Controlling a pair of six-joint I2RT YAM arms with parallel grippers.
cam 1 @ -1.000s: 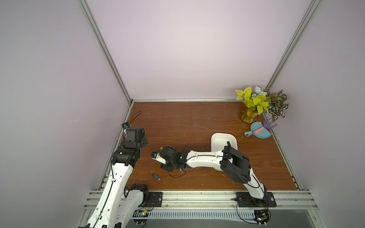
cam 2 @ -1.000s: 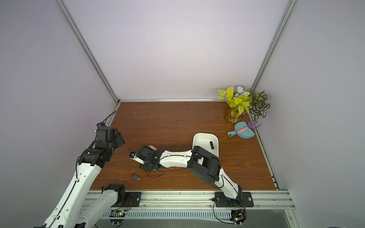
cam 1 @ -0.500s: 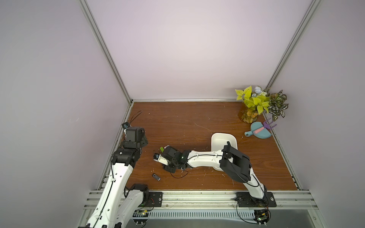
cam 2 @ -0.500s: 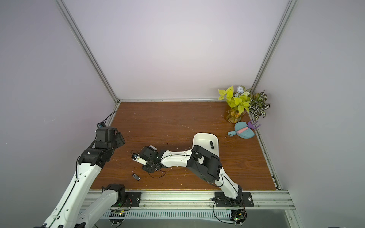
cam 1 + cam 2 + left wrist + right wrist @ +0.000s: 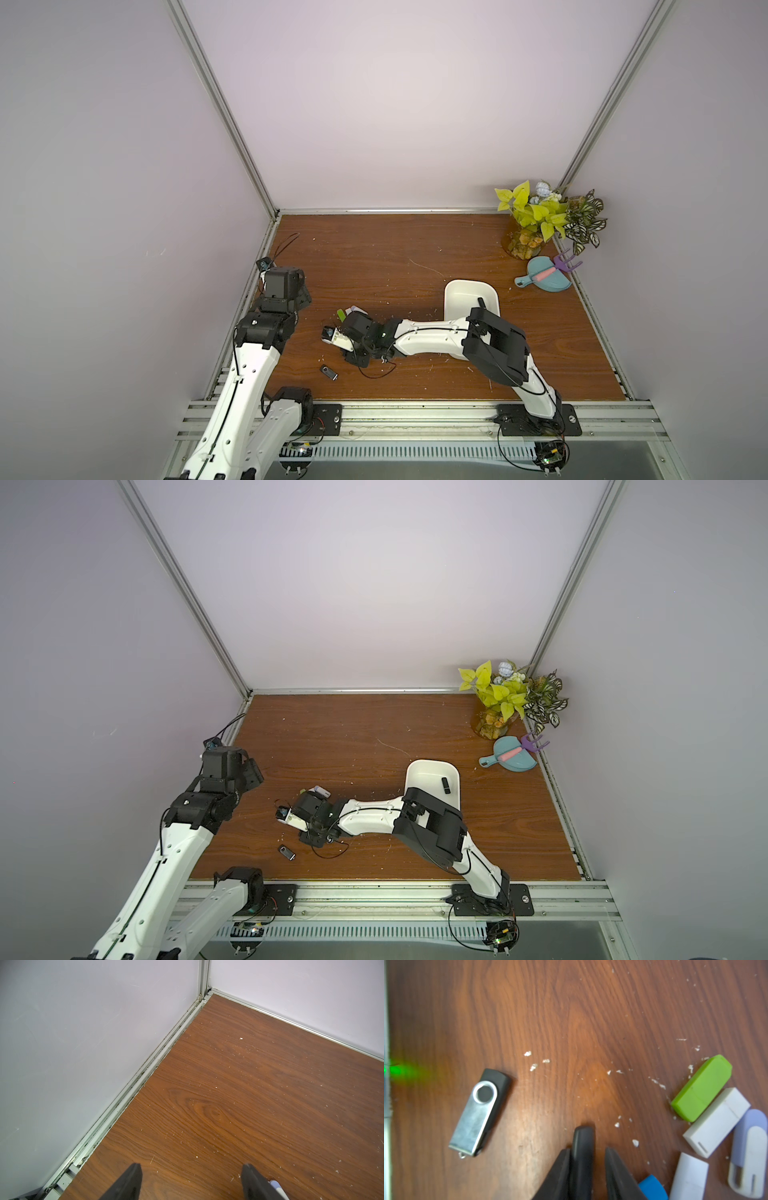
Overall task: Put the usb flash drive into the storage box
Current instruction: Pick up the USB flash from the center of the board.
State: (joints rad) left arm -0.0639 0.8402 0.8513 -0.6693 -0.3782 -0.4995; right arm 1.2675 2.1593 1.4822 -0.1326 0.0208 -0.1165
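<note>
My right gripper (image 5: 587,1149) is low over the wood, its jaws narrow but open. A black usb flash drive (image 5: 583,1138) stands between them, against one finger with a gap to the other. A black and silver swivel drive (image 5: 479,1113) lies apart near the front edge (image 5: 328,371). Green (image 5: 702,1086), white (image 5: 716,1122), lavender (image 5: 749,1153) and blue (image 5: 653,1187) sticks lie bunched beside the gripper. The white storage box (image 5: 457,291) sits behind the right arm with a black stick (image 5: 446,784) in it. My left gripper (image 5: 192,1165) hangs open and empty near the left wall.
A potted plant (image 5: 540,216) and a teal dustpan (image 5: 548,278) with a pink and purple tool stand at the back right. A thin black cable (image 5: 374,370) loops under the right wrist. White crumbs dot the wooden floor. Walls enclose three sides.
The right gripper's jaws have drawn closer together around the black stick, and its wrist has shifted slightly. The left arm has not moved.
</note>
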